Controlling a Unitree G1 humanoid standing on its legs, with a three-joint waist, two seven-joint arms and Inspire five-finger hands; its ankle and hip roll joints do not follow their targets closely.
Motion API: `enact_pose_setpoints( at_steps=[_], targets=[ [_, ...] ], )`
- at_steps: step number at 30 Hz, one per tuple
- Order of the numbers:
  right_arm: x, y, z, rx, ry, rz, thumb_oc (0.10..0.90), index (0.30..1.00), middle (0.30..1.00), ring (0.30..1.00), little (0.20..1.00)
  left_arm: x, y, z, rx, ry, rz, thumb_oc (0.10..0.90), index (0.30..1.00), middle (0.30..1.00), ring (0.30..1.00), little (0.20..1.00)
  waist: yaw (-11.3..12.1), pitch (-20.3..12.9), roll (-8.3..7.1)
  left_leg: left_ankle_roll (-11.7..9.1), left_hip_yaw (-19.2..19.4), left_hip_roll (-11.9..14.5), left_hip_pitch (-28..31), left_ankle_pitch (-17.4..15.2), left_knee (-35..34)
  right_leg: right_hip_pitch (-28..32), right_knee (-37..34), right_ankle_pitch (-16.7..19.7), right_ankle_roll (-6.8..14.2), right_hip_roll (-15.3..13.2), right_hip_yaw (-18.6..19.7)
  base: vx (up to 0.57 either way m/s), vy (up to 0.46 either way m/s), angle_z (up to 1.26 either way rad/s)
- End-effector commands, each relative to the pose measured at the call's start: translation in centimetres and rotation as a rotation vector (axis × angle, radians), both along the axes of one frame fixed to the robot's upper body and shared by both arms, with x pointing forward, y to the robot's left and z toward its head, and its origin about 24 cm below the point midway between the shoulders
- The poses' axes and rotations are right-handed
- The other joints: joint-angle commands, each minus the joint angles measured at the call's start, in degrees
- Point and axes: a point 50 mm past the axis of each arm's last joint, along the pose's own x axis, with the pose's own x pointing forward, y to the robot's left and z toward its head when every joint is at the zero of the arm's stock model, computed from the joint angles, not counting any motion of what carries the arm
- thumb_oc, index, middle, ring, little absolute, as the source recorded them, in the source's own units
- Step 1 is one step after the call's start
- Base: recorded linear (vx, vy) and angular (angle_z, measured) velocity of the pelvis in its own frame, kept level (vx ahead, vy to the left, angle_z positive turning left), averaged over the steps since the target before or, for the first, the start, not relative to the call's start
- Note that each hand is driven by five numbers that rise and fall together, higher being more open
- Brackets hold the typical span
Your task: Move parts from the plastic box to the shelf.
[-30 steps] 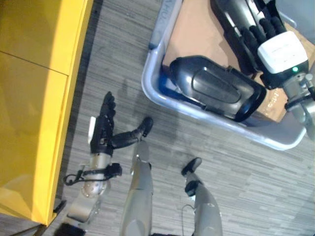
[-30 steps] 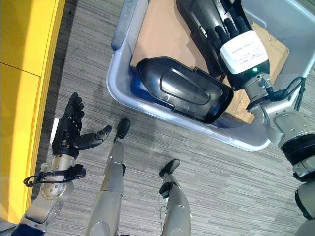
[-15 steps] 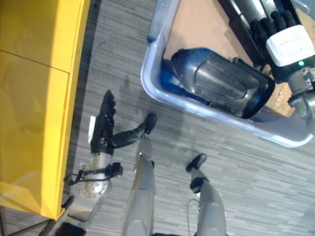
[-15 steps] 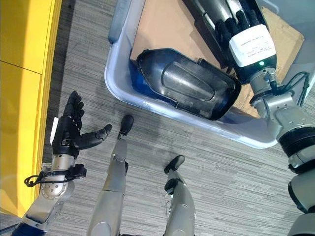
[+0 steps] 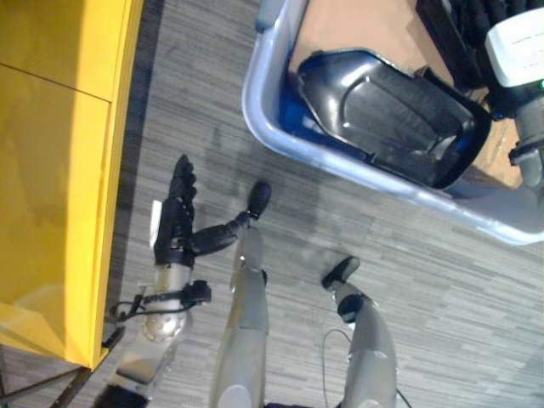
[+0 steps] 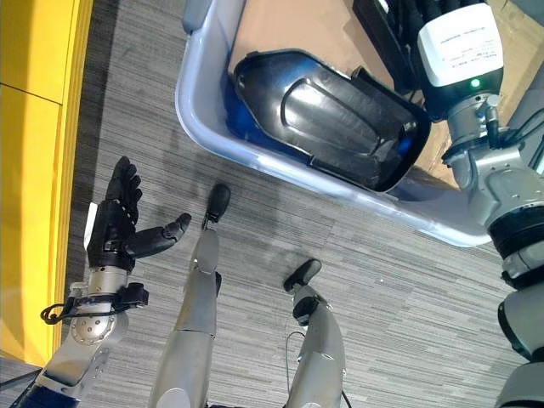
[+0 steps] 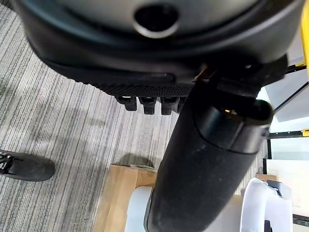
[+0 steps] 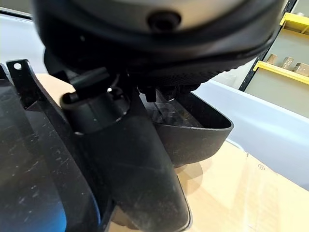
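Your left hand (image 6: 115,229) hangs at lower left over the grey floor (image 6: 399,297), fingers straight and spread wide, holding nothing, beside the yellow shelf (image 5: 51,170). Farther up, a black moulded part (image 6: 327,115) lies in the plastic box (image 6: 197,119). At upper right, your right hand (image 6: 425,13) reaches onto another black part; its fingers are open, but whether they are starting to close cannot be told.

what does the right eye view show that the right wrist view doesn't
Right eye view alone: the open left robot hand over the grey floor, the yellow shelf along the left, and the whole near wall of the plastic box. Right wrist view alone: yellow racks in the background. Both: the right robot hand at a black part in the box, on cardboard.
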Motion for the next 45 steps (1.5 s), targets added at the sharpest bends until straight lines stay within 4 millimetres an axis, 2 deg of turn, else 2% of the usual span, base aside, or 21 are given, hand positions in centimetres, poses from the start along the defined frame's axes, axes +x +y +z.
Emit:
enact_pose_setpoints(
  at_steps=[1,4,8,13,16,18,19,20,21,23,26,29,30,31,37,38,42,45],
  targets=[
    [0.6,-2.1,-1.1,-0.064,0.077,-0.172,0.400,0.300,0.300,0.300,0.300,-0.2,-1.4,4.0,-0.003,-0.246,-0.055,0.900,1.000,1.000,1.000,1.000,0.1,-0.6,1.81,0.0,8.3,4.1,7.4,-7.0,-1.0,1.0,-11.7,10.6,1.5,2.9,-1.3,0.00,0.000,0.00],
    [0.7,-2.2,-1.9,-0.062,0.098,-0.175,0.400,0.300,0.300,0.300,0.300,-0.2,-1.3,4.0,-0.004,-0.246,-0.052,0.900,1.000,1.000,1.000,1.000,-0.1,-0.6,1.69,-0.1,8.5,4.0,7.6,-6.9,-1.2,1.1,-11.5,10.6,1.5,2.9,-1.4,0.00,0.000,0.00],
    [0.2,-1.3,-1.4,-0.080,0.068,-0.114,0.400,0.300,0.300,0.300,0.300,0.0,-1.2,4.1,0.001,-0.248,-0.044,0.900,1.000,1.000,1.000,1.000,-0.9,-0.6,1.76,0.0,8.7,3.6,8.8,-6.9,-1.4,1.9,-11.0,10.5,1.5,2.4,-1.1,0.00,0.001,0.01],
    [-0.4,-1.5,-2.3,-0.100,0.086,-0.101,0.400,0.300,0.300,0.300,0.300,0.1,-1.1,4.0,0.001,-0.239,-0.049,0.900,1.000,1.000,1.000,1.000,-1.4,-0.6,1.34,0.0,9.2,3.7,11.1,-7.1,-1.5,3.9,-11.3,10.8,1.7,2.2,-1.0,-0.02,0.008,0.02],
    [-1.4,-2.3,-3.6,-0.067,0.097,-0.090,0.400,0.300,0.300,0.300,0.300,0.3,-1.2,4.2,0.007,-0.236,-0.056,0.900,1.000,1.000,1.000,1.000,-2.2,-0.6,0.65,-0.2,9.7,3.8,14.9,-7.3,-1.7,7.8,-12.1,11.3,2.0,2.2,-1.3,-0.05,0.009,0.05],
    [-2.0,-2.4,-3.7,-0.048,0.082,-0.070,0.400,0.300,0.300,0.300,0.300,0.3,-1.0,4.2,0.014,-0.232,-0.054,0.900,1.000,1.000,1.000,1.000,-2.5,-0.6,0.26,-0.2,10.0,3.9,16.8,-7.4,-1.8,9.9,-12.6,11.6,2.1,2.4,-1.3,-0.08,0.019,0.05],
    [-2.4,-2.5,-3.4,-0.041,0.062,-0.064,0.400,0.300,0.300,0.300,0.300,0.3,-1.0,4.3,0.016,-0.238,-0.055,0.900,1.000,1.000,1.000,1.000,-2.7,-0.6,0.07,0.0,10.2,3.7,16.5,-6.3,-1.7,10.0,-13.3,12.9,1.3,2.2,-2.2,0.00,0.000,0.00],
    [-2.5,-2.5,-3.6,-0.039,0.066,-0.065,0.400,0.300,0.300,0.300,0.300,0.3,-1.0,4.2,0.017,-0.233,-0.056,0.900,1.000,1.000,1.000,1.000,-2.6,-0.6,0.11,-0.3,10.0,3.9,17.6,-7.3,-1.9,10.8,-13.2,11.9,2.1,2.4,-1.4,-0.10,0.040,0.02],
    [-3.1,-2.4,-3.8,-0.003,0.050,-0.031,0.400,0.300,0.300,0.300,0.300,0.4,-1.0,4.2,0.011,-0.230,-0.054,0.900,1.000,1.000,1.000,1.000,-3.1,-0.6,-0.28,-0.1,10.6,3.9,18.9,-6.3,-2.0,12.3,-14.1,13.2,1.5,2.4,-2.2,-0.04,0.012,0.06],
    [-3.6,-2.5,-4.0,0.009,0.041,-0.018,0.400,0.300,0.300,0.300,0.300,0.4,-1.0,4.2,0.011,-0.226,-0.060,0.900,1.000,1.000,1.000,1.000,-3.1,-0.6,-0.47,-0.1,10.6,4.0,19.9,-6.3,-2.2,13.5,-14.6,13.4,1.6,2.4,-2.4,-0.06,0.020,0.10],
    [-4.9,-2.6,-4.5,0.039,0.028,0.014,0.400,0.300,0.300,0.300,0.300,0.4,-0.9,4.2,0.012,-0.221,-0.059,0.900,1.000,1.000,1.000,1.000,-3.4,-0.6,-0.85,-0.3,11.2,4.1,24.6,-6.4,-3.2,18.5,-16.3,13.8,1.8,2.8,-2.4,0.00,0.002,0.02],
    [-6.3,-2.5,-4.2,0.029,-0.002,0.040,0.400,0.300,0.300,0.300,0.300,0.4,-0.7,4.5,0.025,-0.227,-0.059,0.900,1.000,1.000,1.000,1.000,-3.9,-0.7,-1.19,-0.5,11.6,4.4,28.9,-6.6,-4.0,23.2,-18.2,14.3,2.1,3.0,-2.5,0.01,0.019,-0.01],
    [-6.9,-2.2,-4.4,0.023,0.000,0.062,0.400,0.300,0.300,0.300,0.300,0.3,-0.4,4.3,0.031,-0.220,-0.051,0.900,1.000,1.000,1.000,1.000,-4.4,-2.2,-1.40,-0.6,12.0,4.5,30.7,-6.7,-4.6,25.1,-19.4,14.5,2.3,3.4,-2.6,0.03,0.012,-0.03],
    [-7.1,-2.4,-4.5,0.026,0.001,0.056,0.400,0.300,0.300,0.300,0.300,0.3,-0.5,4.3,0.033,-0.219,-0.057,0.900,1.000,1.000,1.000,1.000,-4.0,-2.1,-1.34,-0.6,12.0,4.5,31.0,-6.7,-4.8,25.4,-19.6,14.6,2.3,3.5,-2.7,0.04,0.023,-0.12],
    [-9.2,-1.8,-4.6,0.061,-0.022,0.118,0.400,0.300,0.300,0.300,0.300,-0.3,0.3,4.0,0.055,-0.201,-0.039,0.900,1.000,1.000,1.000,1.000,-5.1,-7.0,-1.82,-0.6,13.3,4.9,36.3,-7.9,-5.4,32.0,-23.7,15.0,2.8,3.8,-2.8,0.05,0.029,-0.13],
    [-9.6,-1.6,-4.6,0.066,-0.023,0.131,0.400,0.300,0.300,0.300,0.300,-0.5,0.6,3.9,0.063,-0.194,-0.035,0.900,1.000,1.000,1.000,1.000,-5.2,-8.5,-2.05,-0.5,13.6,4.9,37.6,-8.2,-5.5,33.5,-24.8,15.2,3.0,4.0,-2.7,0.07,0.041,-0.04],
    [-10.4,-1.5,-4.7,0.095,-0.038,0.146,0.400,0.300,0.300,0.300,0.300,-0.8,1.0,3.7,0.069,-0.182,-0.025,0.900,1.000,1.000,1.000,1.000,-5.7,-10.8,-2.01,-0.3,13.9,4.7,39.1,-8.5,-5.8,35.7,-26.1,15.4,3.1,3.9,-3.0,0.05,0.037,0.13],
    [-11.2,-1.1,-4.9,0.133,-0.051,0.177,0.400,0.300,0.300,0.300,0.300,-1.1,1.6,3.2,0.073,-0.160,-0.001,0.900,1.000,1.000,1.000,1.000,-6.2,-13.7,-1.87,0.0,14.5,4.7,41.7,-9.9,-5.7,38.3,-26.6,14.8,3.3,3.9,-2.7,0.10,0.039,0.05]
  ],
)
